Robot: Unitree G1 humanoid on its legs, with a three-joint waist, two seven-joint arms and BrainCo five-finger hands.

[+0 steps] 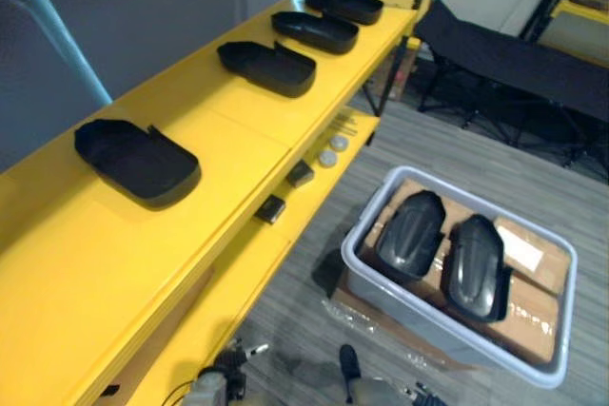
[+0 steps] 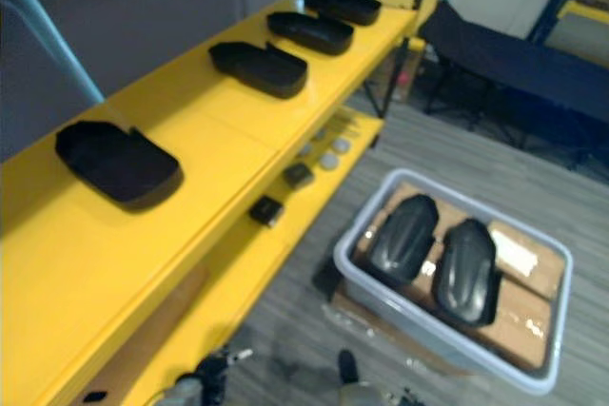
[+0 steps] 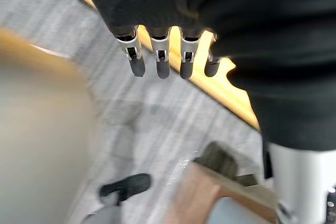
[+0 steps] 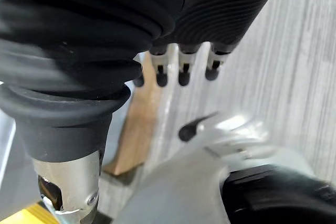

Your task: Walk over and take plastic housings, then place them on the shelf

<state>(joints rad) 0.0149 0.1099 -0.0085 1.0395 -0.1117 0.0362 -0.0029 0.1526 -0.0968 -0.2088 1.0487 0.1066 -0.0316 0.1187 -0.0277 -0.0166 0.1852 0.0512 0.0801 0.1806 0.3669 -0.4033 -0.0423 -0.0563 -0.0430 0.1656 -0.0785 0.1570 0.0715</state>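
Several black plastic housings lie hollow side up in a row on the top of the yellow shelf (image 1: 228, 135); the nearest housing (image 1: 138, 159) is at the left. Two more black housings (image 1: 411, 235) (image 1: 476, 265) lie domed side up, side by side, in a grey bin (image 1: 433, 316) on the floor at the right. My left hand (image 3: 157, 61) hangs over the grey floor beside the shelf's yellow edge (image 3: 226, 90), its fingers straight and holding nothing. My right hand (image 4: 181, 69) also hangs over the floor with relaxed, empty fingers.
The bin rests on flat cardboard (image 1: 533, 254). The lower shelf level holds two small dark blocks (image 1: 271, 208) and round discs (image 1: 328, 157). A black folding cot (image 1: 514, 59) stands at the back right. Grey plank floor lies between shelf and bin.
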